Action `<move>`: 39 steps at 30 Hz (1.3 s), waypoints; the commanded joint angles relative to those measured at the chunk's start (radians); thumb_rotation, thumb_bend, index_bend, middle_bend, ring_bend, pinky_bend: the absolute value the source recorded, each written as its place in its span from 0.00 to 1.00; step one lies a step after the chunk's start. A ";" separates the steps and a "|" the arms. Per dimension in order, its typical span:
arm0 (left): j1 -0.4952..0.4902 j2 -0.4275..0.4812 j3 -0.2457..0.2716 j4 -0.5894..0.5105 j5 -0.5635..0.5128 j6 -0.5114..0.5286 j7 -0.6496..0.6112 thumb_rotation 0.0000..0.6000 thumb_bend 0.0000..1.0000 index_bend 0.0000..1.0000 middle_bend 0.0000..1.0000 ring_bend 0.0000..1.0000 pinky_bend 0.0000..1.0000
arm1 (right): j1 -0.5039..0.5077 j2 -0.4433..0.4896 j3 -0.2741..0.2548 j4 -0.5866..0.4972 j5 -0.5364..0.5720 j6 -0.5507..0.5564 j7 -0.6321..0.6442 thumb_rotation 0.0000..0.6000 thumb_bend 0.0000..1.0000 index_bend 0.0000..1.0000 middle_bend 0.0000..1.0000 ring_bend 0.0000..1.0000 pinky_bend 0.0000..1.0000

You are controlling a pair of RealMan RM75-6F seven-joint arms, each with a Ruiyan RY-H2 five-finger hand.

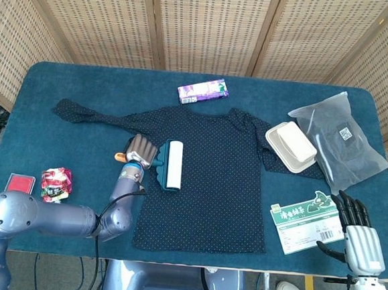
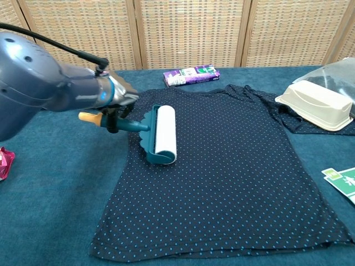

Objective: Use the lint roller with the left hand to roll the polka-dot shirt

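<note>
A dark navy polka-dot shirt (image 1: 212,166) (image 2: 233,177) lies spread flat across the middle of the blue table. A lint roller (image 1: 173,165) (image 2: 164,134) with a white roll, teal frame and orange handle tip lies on the shirt's left part, near its left edge. My left hand (image 1: 140,153) (image 2: 113,108) grips the roller's handle, just off the shirt's left side. My right hand (image 1: 359,222) hovers by the table's front right corner, fingers apart and holding nothing.
A purple packet (image 1: 203,90) lies behind the shirt. A cream lidded box (image 1: 290,146) sits on the shirt's right sleeve, beside a grey plastic bag (image 1: 339,138). A green-and-white card (image 1: 309,221) lies front right. A red snack pouch (image 1: 56,183) and red pad (image 1: 17,190) lie front left.
</note>
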 commanded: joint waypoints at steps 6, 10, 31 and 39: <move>-0.097 -0.145 -0.095 0.139 -0.069 -0.004 0.062 1.00 0.80 0.89 0.87 0.70 0.68 | 0.003 -0.001 0.004 0.010 0.012 -0.009 0.010 1.00 0.11 0.00 0.00 0.00 0.00; -0.130 -0.201 -0.139 0.200 -0.089 -0.007 0.080 1.00 0.80 0.89 0.87 0.70 0.68 | 0.003 -0.002 0.005 0.015 0.015 -0.011 0.013 1.00 0.11 0.00 0.00 0.00 0.00; 0.018 -0.053 -0.057 0.025 -0.012 0.020 0.035 1.00 0.80 0.89 0.87 0.70 0.68 | 0.000 -0.010 0.005 0.018 0.014 -0.003 -0.014 1.00 0.11 0.00 0.00 0.00 0.00; 0.128 0.094 0.015 -0.088 0.118 0.013 -0.095 1.00 0.80 0.89 0.86 0.70 0.65 | -0.001 -0.015 -0.001 0.012 0.004 0.001 -0.039 1.00 0.11 0.00 0.00 0.00 0.00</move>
